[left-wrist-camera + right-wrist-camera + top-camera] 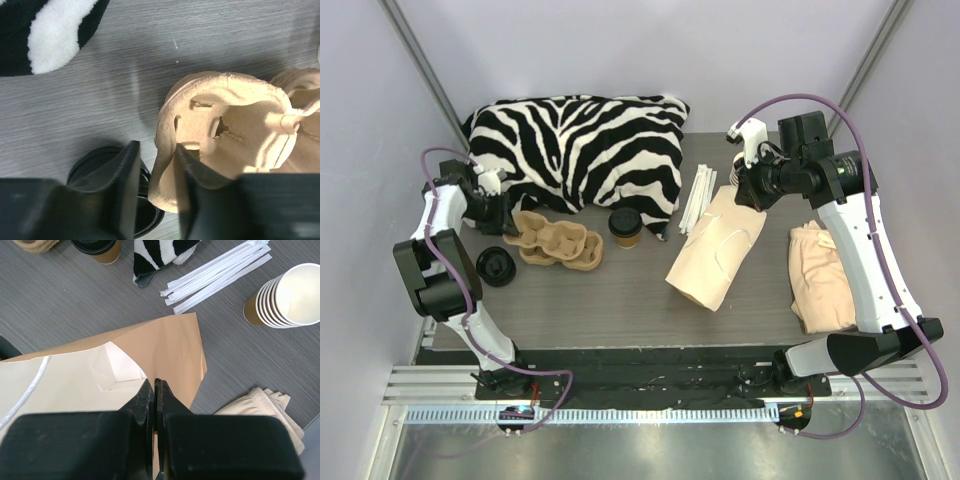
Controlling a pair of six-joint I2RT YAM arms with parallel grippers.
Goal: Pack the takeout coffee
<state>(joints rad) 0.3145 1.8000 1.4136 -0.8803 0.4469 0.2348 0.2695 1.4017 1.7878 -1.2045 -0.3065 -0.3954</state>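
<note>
Your left tool straddles the left rim of the pulp cup carrier, one finger on either side of the wall. The wrist view leaves a dark sliver beside one finger, so you cannot tell whether it is clamped or only set around the rim. The loose black lid lies just beside it on the near side and is not your concern. The carrier's long axis runs left to right across the surface, and just off its right end stands the takeout coffee. It is upright with its lid on top, so its long axis is vertical and its sides are open to a sideways approach. Its far side sits right against the edge of the zebra-striped cloth. The cup lies to the right of your left tool, beyond the carrier, and to the left of your right tool, beyond the paper bag. It looks roughly midway, so neither arm is clearly nearer. Right of the cup are the wrapped straws, then the bag, held up by your right tool with its long axis slanting from near-left to far-right. Your right tool is pinched closed on the bag's far edge. That end seems to face away from the coffee, so the bag likely needs standing or turning first. The stack of lidless cups and the folded napkins sit furthest right.
</note>
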